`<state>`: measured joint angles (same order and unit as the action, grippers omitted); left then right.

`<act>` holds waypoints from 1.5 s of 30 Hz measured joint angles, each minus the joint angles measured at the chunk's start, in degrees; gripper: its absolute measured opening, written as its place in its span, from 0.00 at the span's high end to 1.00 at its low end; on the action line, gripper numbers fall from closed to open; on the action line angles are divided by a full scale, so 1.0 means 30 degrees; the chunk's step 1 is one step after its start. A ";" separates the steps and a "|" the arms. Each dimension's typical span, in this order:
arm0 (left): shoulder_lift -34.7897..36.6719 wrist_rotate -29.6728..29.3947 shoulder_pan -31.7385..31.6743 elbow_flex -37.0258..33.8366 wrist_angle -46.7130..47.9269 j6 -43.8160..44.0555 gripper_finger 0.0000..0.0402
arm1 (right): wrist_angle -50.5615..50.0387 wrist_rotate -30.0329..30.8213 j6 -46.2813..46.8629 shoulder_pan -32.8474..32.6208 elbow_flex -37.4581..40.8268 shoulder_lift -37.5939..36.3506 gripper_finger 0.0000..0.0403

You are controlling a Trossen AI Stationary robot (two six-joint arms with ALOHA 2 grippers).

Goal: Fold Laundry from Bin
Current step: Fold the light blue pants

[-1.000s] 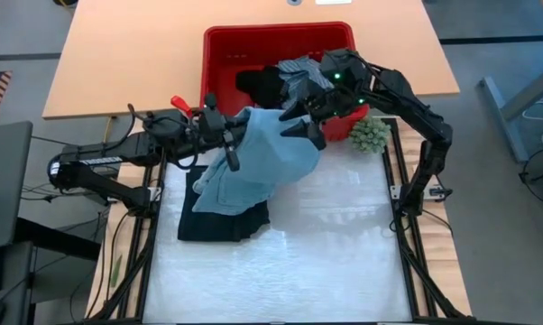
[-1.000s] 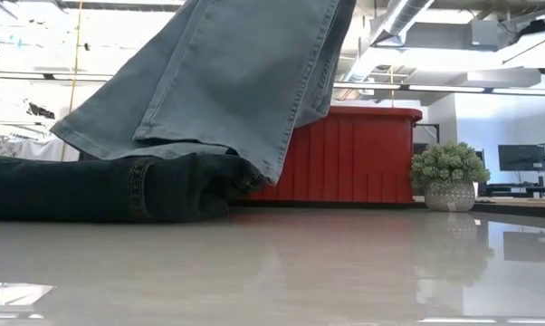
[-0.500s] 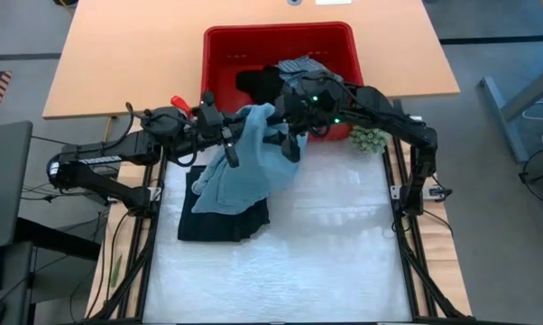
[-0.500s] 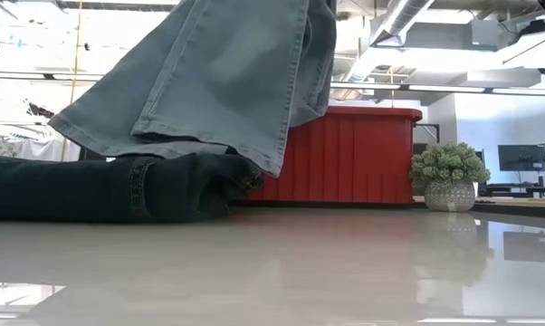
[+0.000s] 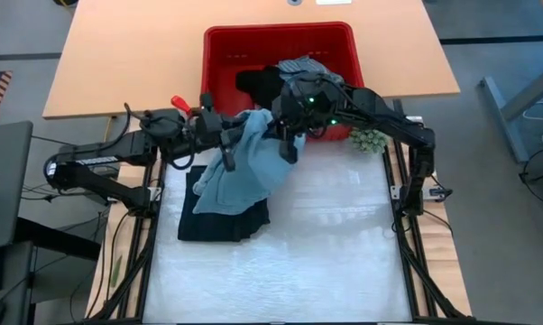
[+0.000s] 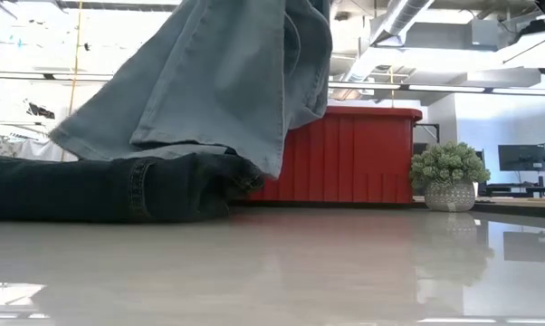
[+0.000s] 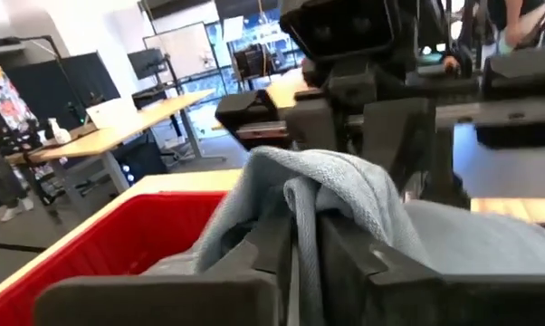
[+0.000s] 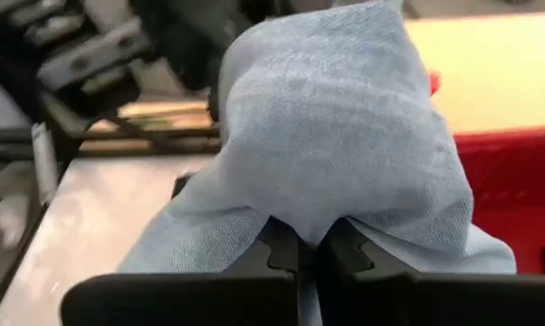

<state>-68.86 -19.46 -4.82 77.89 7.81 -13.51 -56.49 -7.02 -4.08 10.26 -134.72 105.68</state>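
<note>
The light blue jeans (image 5: 244,167) hang bunched between my two grippers just in front of the red bin (image 5: 219,54). Their lower end (image 6: 164,149) rests on a dark navy folded piece (image 5: 222,221) that lies flat on the table. My left gripper (image 5: 228,144) is shut on the jeans from the left. My right gripper (image 5: 285,143) is shut on them from the right, close beside it. Inside the bin lie a striped shirt (image 5: 300,65) and a black piece (image 5: 256,86). My left gripper pinches a raised fold of the denim (image 7: 300,195) between its two fingers, coming in level from the table's left. The cloth drapes over and past the fingers and hangs slack below them. My right gripper pinches a bunched hump of denim (image 8: 313,213) between its two fingers, slanting down from the table's right and far side. The denim bulges over the fingertips and hangs down below; how many layers it holds cannot be told.
A small green plant in a pot (image 5: 369,138) stands right of the bin's near corner. A spray bottle's red trigger (image 5: 179,103) shows by the left arm. The white mat (image 5: 326,244) lies bare to the right of and in front of the garments.
My right gripper has moved toward the table's left, closer to the left gripper, sunk a little, and shut on the jeans. The hanging denim, spread wide before, is now gathered into a narrower bunch; its lower end has stayed on the dark piece.
</note>
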 joint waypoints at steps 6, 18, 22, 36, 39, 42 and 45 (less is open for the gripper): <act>0.0941 -0.1386 -0.0180 0.0854 0.2468 0.0572 0.70 | -0.2899 -0.2329 0.0208 0.0665 -0.0073 -0.1113 0.91; -0.0643 0.6919 -0.1462 0.1501 0.3714 0.8176 0.41 | -0.7250 -0.4300 0.2026 0.1887 -0.0058 -0.1963 0.91; -0.1680 0.6279 -0.1078 0.1508 0.3076 0.7342 0.28 | -0.7558 -0.4300 0.2025 0.1880 -0.0066 -0.1963 0.91; -0.3864 0.2559 -0.0090 0.1778 0.1239 0.2646 0.03 | -0.7652 -0.4270 0.2427 0.1843 -0.0073 -0.1963 0.91; -0.4921 0.2864 -0.0456 0.2751 0.2371 0.2575 0.03 | -0.7650 -0.4526 0.2498 0.1843 -0.0073 -0.1963 0.91; -0.5765 0.3066 -0.0944 0.3868 0.3493 0.2024 0.03 | -0.7735 -0.4638 0.2376 0.1746 -0.0073 -0.1963 0.91; -0.6468 0.5812 -0.1518 0.5130 0.4759 0.1526 0.04 | -0.7838 -0.5351 0.1793 0.1609 -0.0073 -0.1963 0.91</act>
<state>-88.27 -2.03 -9.37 93.28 22.08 -8.93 -80.00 -23.07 1.30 15.09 -134.93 99.79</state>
